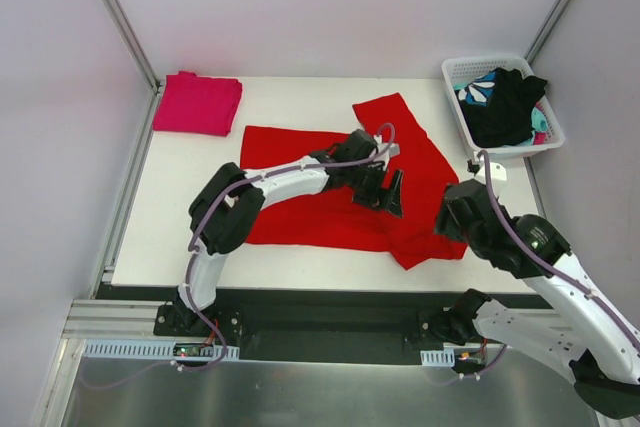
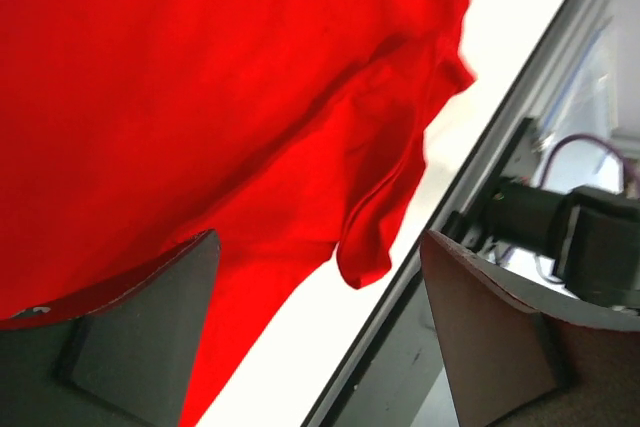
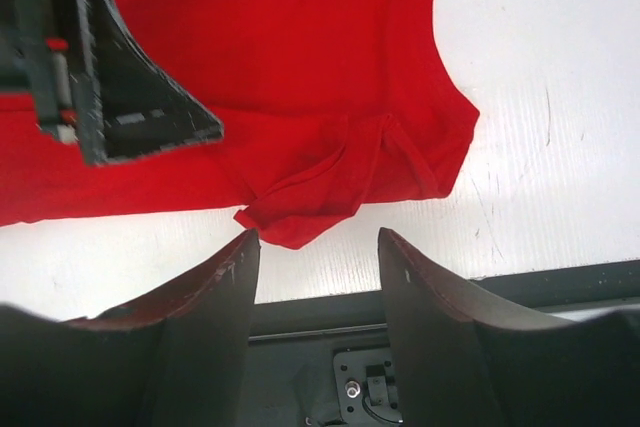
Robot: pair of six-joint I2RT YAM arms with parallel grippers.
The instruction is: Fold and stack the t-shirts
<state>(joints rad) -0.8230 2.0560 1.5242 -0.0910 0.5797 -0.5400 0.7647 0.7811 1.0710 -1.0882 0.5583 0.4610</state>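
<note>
The large red t-shirt (image 1: 330, 182) lies spread over the middle of the white table (image 1: 190, 217), one sleeve (image 1: 385, 112) reaching toward the back. My left gripper (image 1: 390, 192) hangs over the shirt's right half. In the left wrist view it (image 2: 318, 242) is open, with red cloth (image 2: 200, 97) below and nothing between the fingers. My right gripper (image 1: 452, 219) sits at the shirt's near right corner. In the right wrist view it (image 3: 318, 237) is open, and a rumpled red corner (image 3: 300, 217) lies just beyond the fingertips. A magenta-pink t-shirt (image 1: 197, 102) lies folded at the back left.
A white basket (image 1: 552, 127) at the back right holds a black garment (image 1: 505, 107) and a teal-and-white patterned one (image 1: 475, 90). The table's near edge and a dark rail (image 3: 400, 302) run just under my right gripper. Grey walls stand on three sides.
</note>
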